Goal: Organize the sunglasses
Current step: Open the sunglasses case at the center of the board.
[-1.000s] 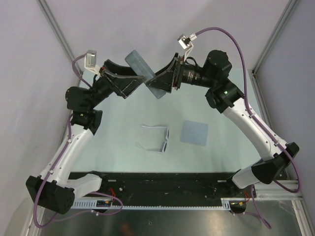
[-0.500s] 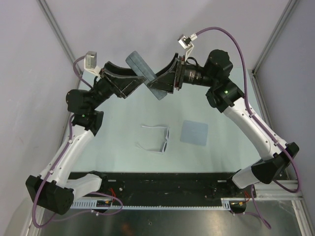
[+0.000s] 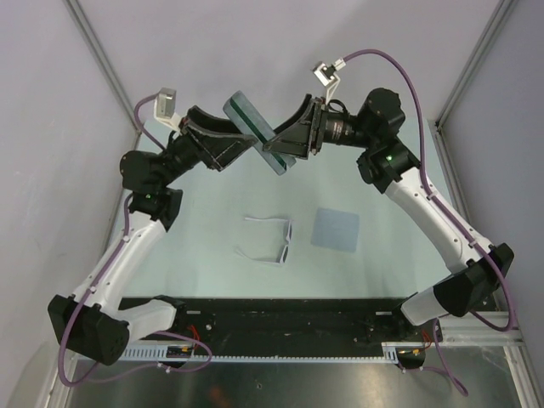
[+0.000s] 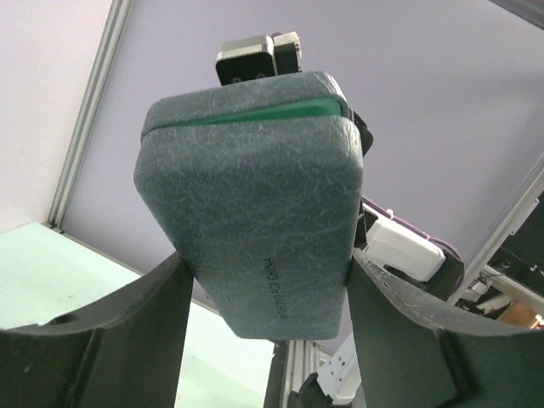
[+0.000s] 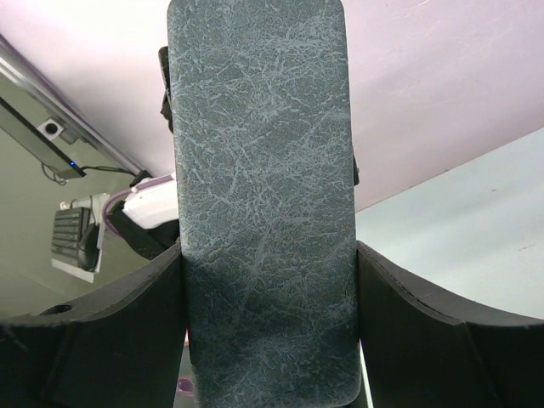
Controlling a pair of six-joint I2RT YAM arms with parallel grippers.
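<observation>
Now we clamp the case (image 3: 248,117), upper centre, in left gripper (image 3: 233,139) and right gripper (image 3: 286,141), newly opened a crack; sunglasses (image 3: 276,241) wait.

The case (image 4: 255,221) looks matt and grainy, the sunglasses (image 3: 287,242) smooth white plastic, the cloth (image 3: 335,229) matt.

Embossed txt (image 4: 271,280) on case (image 4: 246,187) too small to read.
</observation>
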